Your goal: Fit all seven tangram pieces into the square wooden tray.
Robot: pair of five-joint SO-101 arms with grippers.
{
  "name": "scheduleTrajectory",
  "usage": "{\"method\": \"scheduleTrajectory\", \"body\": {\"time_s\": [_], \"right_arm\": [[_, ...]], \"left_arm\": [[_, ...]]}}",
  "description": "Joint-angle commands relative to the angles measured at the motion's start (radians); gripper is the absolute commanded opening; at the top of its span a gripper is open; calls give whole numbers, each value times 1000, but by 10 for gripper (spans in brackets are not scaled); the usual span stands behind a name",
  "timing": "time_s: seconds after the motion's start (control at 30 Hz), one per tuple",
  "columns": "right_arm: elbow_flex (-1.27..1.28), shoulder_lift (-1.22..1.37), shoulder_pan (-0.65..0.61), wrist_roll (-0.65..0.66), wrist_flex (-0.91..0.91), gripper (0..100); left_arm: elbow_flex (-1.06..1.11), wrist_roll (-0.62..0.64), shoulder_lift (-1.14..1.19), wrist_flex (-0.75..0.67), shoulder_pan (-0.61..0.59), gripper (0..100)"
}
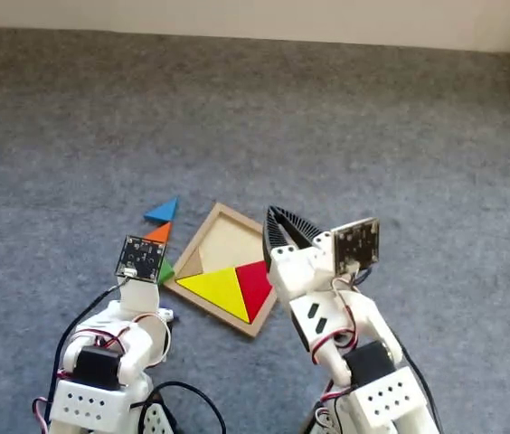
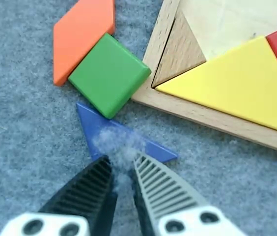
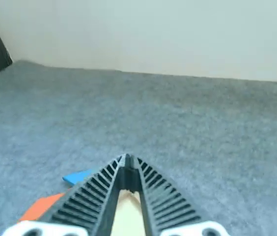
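Left end effector (image 2: 122,169) jaws nearly together at blue triangle (image 2: 110,133), just beside green square (image 2: 109,73), near tray (image 1: 228,237) mid-frame. Right end effector (image 3: 127,160) closed, empty. Piece is thin, stiff, light, probably slick, so pinch across its edges.

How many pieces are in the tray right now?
3: yellow triangle along one edge, red triangle beside it, tan triangle in a corner. The right gripper hides part of the tray.

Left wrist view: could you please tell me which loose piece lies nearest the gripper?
The blue triangle, right at the left gripper; the green square and orange parallelogram lie farther off.
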Motion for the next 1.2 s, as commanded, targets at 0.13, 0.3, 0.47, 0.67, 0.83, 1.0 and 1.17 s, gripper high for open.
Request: {"method": "scheduleTrajectory", "body": {"time_s": [0.13, 0.3, 0.47, 0.67, 0.83, 1.0, 1.17], "right_arm": [[-2, -105, 18, 9, 2, 5], [-2, -160, 70, 9, -1, 5], [-7, -240, 101, 9, -1, 5], [2, -371, 120, 11, 7, 5], [19, -371, 166, 11, 21, 5], [84, -371, 243, 11, 73, 5], [134, -371, 390, 6, 128, 5]], "left_arm": [[21, 11, -39, 5, -2, 17], [21, 11, -39, 5, -2, 17], [21, 11, -39, 5, -2, 16], [21, 9, -39, 5, 1, 16], [21, 8, -39, 6, 1, 16], [-13, 6, -41, 9, -7, 14], [-145, 6, -41, 28, -87, 14]]}}
